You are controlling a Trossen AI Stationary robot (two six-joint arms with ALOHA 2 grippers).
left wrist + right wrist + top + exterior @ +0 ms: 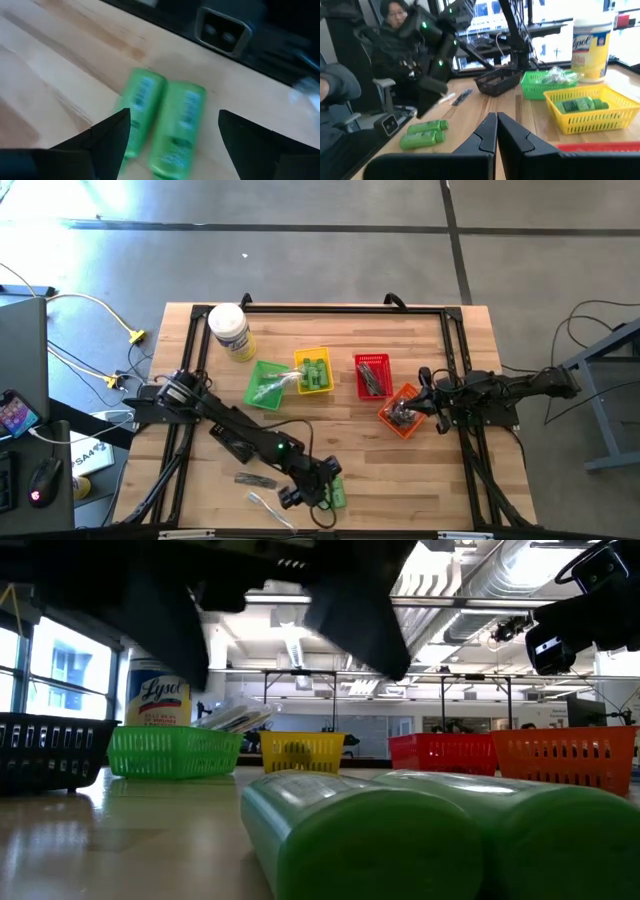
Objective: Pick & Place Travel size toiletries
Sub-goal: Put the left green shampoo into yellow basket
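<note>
Overhead view straight down, low view level and close behind two green bottles [400,840], also in both wrist views.

Two bright green plastic toiletry tubes [165,122] w/ pale label print – lying on pale, streaky-grained wooden tabletop [440,470]. Mesh baskets: lime green [262,387], yellow [313,372], red [372,375], orange [402,411], black [235,442]. White wipes canister [231,332] w/ yellow label.
</note>
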